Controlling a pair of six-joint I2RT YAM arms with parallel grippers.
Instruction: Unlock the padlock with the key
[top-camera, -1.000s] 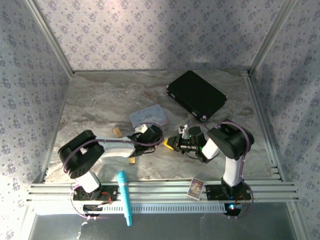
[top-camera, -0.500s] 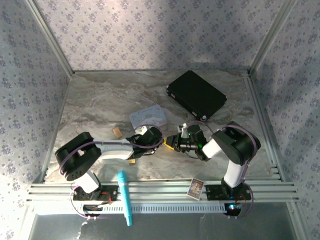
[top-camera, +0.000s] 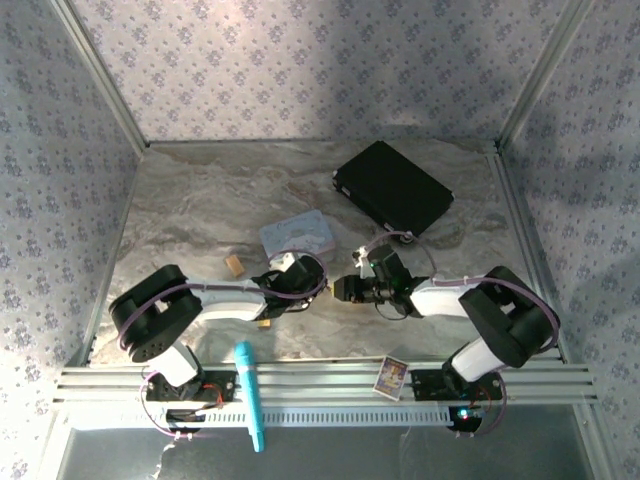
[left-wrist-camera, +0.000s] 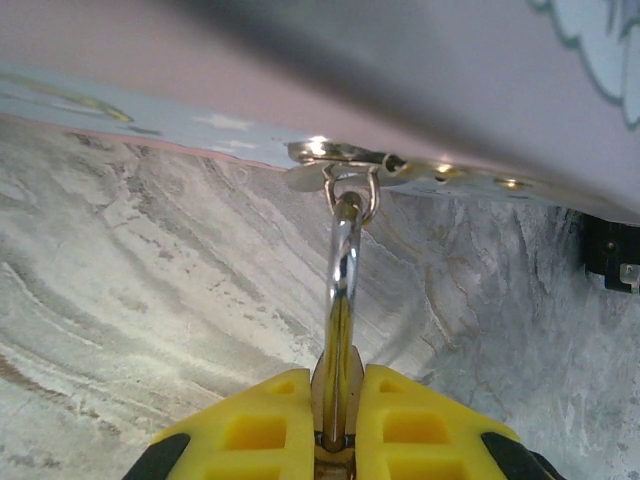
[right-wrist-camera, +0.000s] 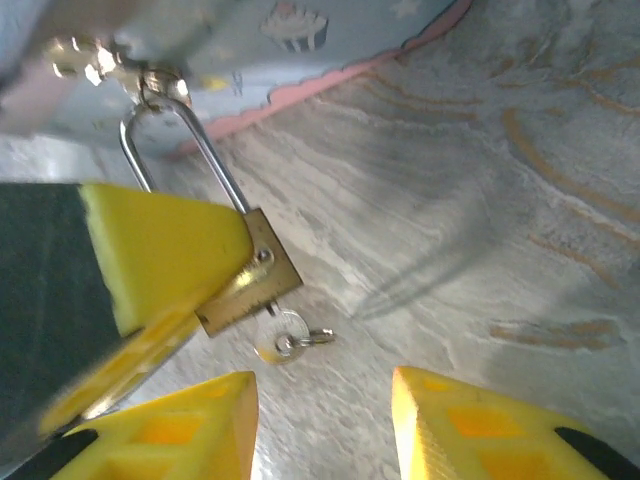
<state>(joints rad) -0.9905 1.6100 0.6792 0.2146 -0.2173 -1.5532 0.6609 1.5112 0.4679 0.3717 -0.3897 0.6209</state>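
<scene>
The left gripper (left-wrist-camera: 335, 402) has its yellow fingers (left-wrist-camera: 265, 425) pressed tight on the padlock (right-wrist-camera: 252, 285), one on each side of the little gold body. The padlock is held up off the table (right-wrist-camera: 480, 200), near the middle of it, right next to the front of the tin box (top-camera: 297, 235). Its shiny shackle (left-wrist-camera: 343, 260) goes up and hooks through a small metal ring (left-wrist-camera: 350, 185) on the edge of the tin box. One leg of the shackle goes into the gold body; the other leg is hidden behind a yellow finger, so I cannot tell if the lock is open or closed. The key (right-wrist-camera: 285, 340) is a tiny silver thing that sticks out of the bottom of the padlock, with a small loop on its end. The right gripper (right-wrist-camera: 322, 425) is just below the key, and its two yellow fingers are apart with nothing between them; they do not touch the key. From the top view the two grippers meet nose to nose just in front of the tin box. A black case (top-camera: 392, 190) lies far back on the right. A wooden block (top-camera: 234, 264) is left of the tin box, and a tiny gold cube (top-camera: 264, 322) is near the left arm. A blue pen (top-camera: 248, 395) and a small card (top-camera: 392, 375) lie on the rails at the front
</scene>
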